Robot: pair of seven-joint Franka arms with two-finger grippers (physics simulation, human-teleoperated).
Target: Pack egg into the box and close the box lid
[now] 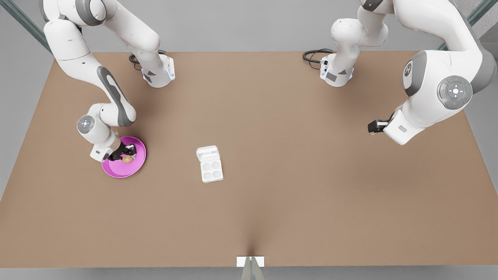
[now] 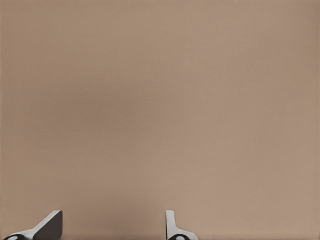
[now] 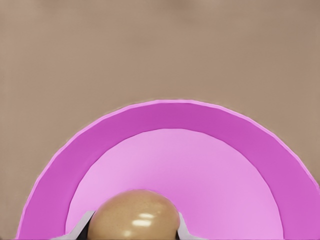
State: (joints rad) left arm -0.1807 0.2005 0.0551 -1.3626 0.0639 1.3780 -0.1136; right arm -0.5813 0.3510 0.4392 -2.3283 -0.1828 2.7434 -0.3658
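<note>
Brown tabletop (image 1: 272,202), nothing else around the work. My right gripper (image 1: 125,154) is down in the pink plate (image 1: 137,166) on the front view's left, fingers (image 3: 84,224) set on either side of the egg (image 3: 135,215) and touching it, so I read it as gripped, or near enough, for the lift. Egg sits low in the plate, not yet raised as far as I can judge. Box (image 1: 211,170) is near table centre, well apart from the plate, four cups bare, box lid (image 1: 207,153) folded back so the cups are reachable. My left gripper (image 1: 373,126) waits over bare table on the front view's right, fingers (image 2: 172,226) spread, holding nothing; probably kept for the lid.
</note>
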